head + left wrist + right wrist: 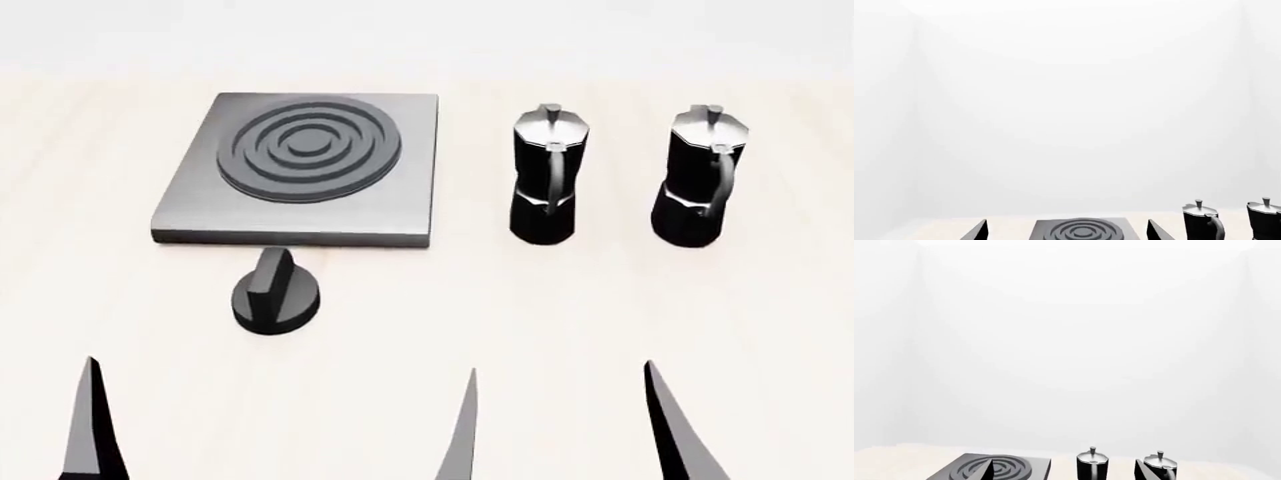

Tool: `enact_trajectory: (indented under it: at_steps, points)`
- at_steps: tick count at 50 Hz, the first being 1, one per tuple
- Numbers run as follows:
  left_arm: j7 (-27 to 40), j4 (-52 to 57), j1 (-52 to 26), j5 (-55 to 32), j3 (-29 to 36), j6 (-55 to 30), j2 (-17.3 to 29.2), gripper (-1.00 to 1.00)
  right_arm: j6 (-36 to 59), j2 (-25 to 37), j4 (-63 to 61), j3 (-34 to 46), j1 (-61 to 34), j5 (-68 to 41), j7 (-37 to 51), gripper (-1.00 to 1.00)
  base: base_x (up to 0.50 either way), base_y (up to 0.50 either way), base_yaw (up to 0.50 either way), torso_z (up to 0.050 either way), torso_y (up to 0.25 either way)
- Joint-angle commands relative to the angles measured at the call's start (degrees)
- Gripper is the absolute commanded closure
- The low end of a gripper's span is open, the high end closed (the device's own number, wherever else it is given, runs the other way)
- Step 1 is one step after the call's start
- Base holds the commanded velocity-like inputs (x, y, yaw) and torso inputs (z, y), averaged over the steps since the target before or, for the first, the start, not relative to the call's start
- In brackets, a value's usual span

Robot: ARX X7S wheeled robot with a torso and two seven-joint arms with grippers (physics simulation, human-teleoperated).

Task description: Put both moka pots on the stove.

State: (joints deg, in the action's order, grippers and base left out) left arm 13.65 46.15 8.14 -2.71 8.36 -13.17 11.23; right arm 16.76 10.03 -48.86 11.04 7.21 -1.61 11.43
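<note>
The stove (187,215) is a grey square slab with a dark ring burner, lying at the table's back left. Two black moka pots with silvery lids stand upright to its right, one near it (545,190) and one further right (699,195). My left gripper (1067,234) is open and empty, well short of the stove (1081,231), which shows between its fingers. My right gripper (1066,474) is open and empty too, with the nearer pot (1092,467) seen between its fingers. In the head view only fingertips (91,420) rise from the near edge, far from the pots.
A short black round knob (276,295) with a ridge sits on the pale wooden table (601,310) just in front of the stove. Behind the table is a plain white wall.
</note>
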Motion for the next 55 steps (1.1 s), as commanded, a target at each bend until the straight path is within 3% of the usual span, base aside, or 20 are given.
enact_trajectory:
  at_steps: [1,55]
  points:
    - [0.59,-0.06,-0.07,-0.06,0.32,0.02,0.45,-1.00,-0.11,0.54,0.04,0.28,-0.01,-0.35,0.57,-1.00,0.17,0.00,0.00,0.000,0.000]
    - [2.79,-0.62,-0.29,-0.92,2.12,0.56,2.45,-1.00,-0.76,2.34,1.15,1.39,-0.53,-2.11,2.86,-1.00,0.17,0.00,0.00,0.000,0.000]
